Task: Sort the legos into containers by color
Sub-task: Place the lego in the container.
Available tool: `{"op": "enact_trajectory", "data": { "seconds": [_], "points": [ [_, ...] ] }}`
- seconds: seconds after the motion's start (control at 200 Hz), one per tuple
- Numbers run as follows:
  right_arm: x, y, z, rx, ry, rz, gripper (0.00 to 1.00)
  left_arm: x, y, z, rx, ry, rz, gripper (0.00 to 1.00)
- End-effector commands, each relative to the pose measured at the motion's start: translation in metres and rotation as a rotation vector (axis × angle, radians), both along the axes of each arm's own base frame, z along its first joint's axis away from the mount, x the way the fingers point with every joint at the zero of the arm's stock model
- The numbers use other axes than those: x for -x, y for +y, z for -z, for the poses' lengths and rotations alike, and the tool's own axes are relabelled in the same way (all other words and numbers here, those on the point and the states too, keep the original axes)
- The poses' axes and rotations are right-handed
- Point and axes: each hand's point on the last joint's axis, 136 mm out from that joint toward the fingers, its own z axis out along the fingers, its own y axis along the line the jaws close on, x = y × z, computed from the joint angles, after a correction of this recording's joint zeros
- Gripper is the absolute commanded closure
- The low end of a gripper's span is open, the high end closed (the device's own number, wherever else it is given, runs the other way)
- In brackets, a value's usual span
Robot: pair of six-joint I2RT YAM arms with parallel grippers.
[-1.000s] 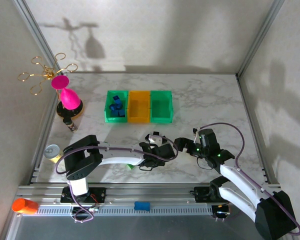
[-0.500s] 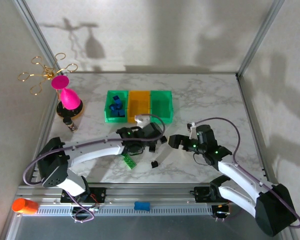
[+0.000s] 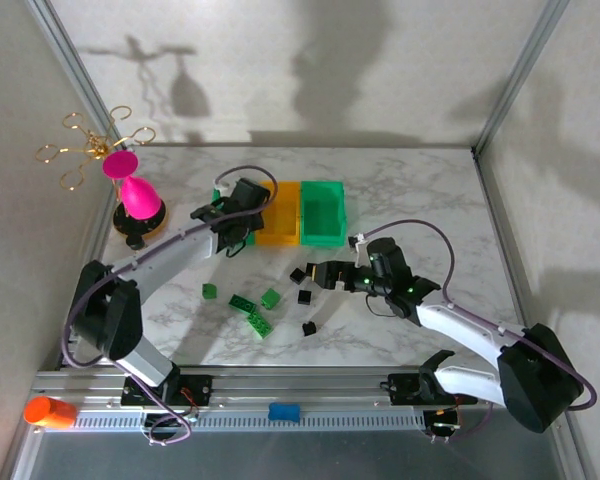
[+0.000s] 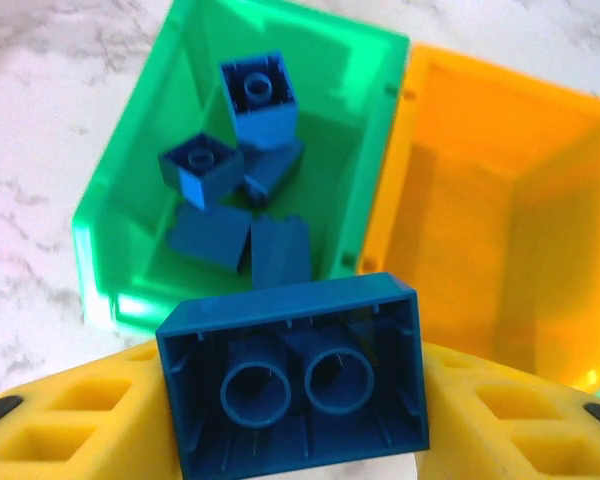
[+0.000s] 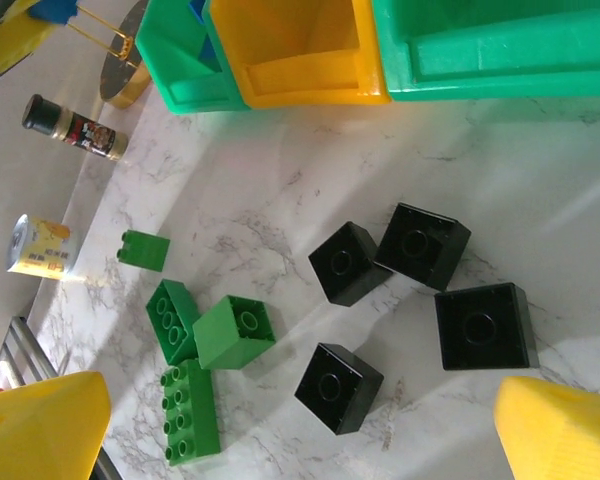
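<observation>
Left hand (image 4: pixel 292 440) pinches a blue brick (image 4: pixel 292 375) between its yellow pads (image 4: pixel 70 425). The brick's hollow underside faces the wrist camera, and it hangs over the near wall of the left green bin (image 4: pixel 115 235). About five blue bricks (image 4: pixel 255 90) lie jumbled inside that bin. The orange bin (image 4: pixel 500 200) touches it at 3 o'clock, and the right green bin (image 3: pixel 323 212) comes next in the row. The row sits toward 11 o'clock on the marble bench (image 3: pixel 410 190).

Right hand (image 5: pixel 300 430) is spread wide, low over the loose bricks near the bench's middle. Four black bricks (image 5: pixel 423 245) lie on the bench beyond its pads. At 9 o'clock of them lie four green bricks (image 5: pixel 235 332), one a long studded plate.

Toward 9 o'clock stand a pink goblet (image 3: pixel 135 195), a dark-capped bottle (image 5: pixel 75 128) and a yellow can (image 5: pixel 38 250). Their labels are too small to read.
</observation>
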Motion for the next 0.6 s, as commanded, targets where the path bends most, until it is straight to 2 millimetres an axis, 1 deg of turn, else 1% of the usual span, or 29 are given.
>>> {"op": "enact_trajectory", "data": {
  "seconds": [0.0,0.14,0.28,0.405,0.516,0.596],
  "points": [
    [-0.010,0.007,-0.016,-0.016,-0.055,0.015,0.01,-0.026,0.007,0.016,-0.004,0.022,0.010,0.47],
    [-0.012,0.006,-0.015,-0.009,-0.053,0.022,0.01,-0.048,0.012,0.039,0.032,0.069,0.004,0.47],
    [-0.013,0.005,-0.013,0.003,-0.058,0.026,0.01,-0.063,0.015,0.046,0.034,0.075,-0.008,0.46],
    [-0.014,0.005,-0.012,0.010,-0.058,0.026,0.01,-0.067,0.015,0.050,0.036,0.084,-0.010,0.42],
    [-0.015,0.006,-0.013,0.012,-0.064,0.026,0.01,-0.067,0.020,0.052,0.029,0.092,-0.018,0.39],
    [-0.016,0.007,-0.015,0.014,-0.069,0.022,0.01,-0.067,0.022,0.051,0.030,0.092,-0.018,0.39]
  ]
}}
